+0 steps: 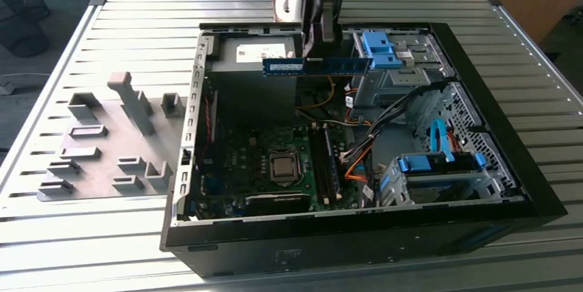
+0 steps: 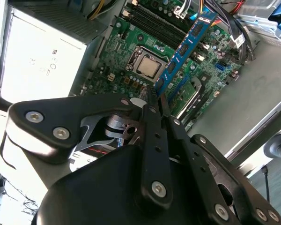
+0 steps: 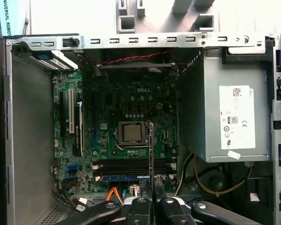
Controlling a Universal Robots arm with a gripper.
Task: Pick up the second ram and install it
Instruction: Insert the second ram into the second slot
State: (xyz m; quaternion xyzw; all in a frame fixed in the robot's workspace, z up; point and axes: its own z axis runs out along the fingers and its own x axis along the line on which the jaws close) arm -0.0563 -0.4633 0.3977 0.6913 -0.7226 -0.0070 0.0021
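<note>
My gripper (image 1: 319, 54) hangs over the back of the open computer case (image 1: 364, 237), shut on the second ram (image 1: 317, 65). It is a long blue-green stick held level above the case, well above the motherboard (image 1: 264, 169). In the second wrist view the second ram (image 2: 185, 49) reaches out from the fingertips (image 2: 152, 105) over the board. It appears edge-on (image 3: 151, 150) in the first wrist view, above the black ram slots (image 3: 131, 165). A blue stick (image 3: 124, 178) sits in the slot row beside them.
The silver processor (image 1: 284, 166) lies mid-board. A grey power supply (image 3: 229, 117) fills one corner of the case. Drive cages with blue clips (image 1: 437, 166) and orange cables (image 1: 360, 169) crowd the exterior view's right. A grey holder fixture (image 1: 105, 149) stands on the slatted table.
</note>
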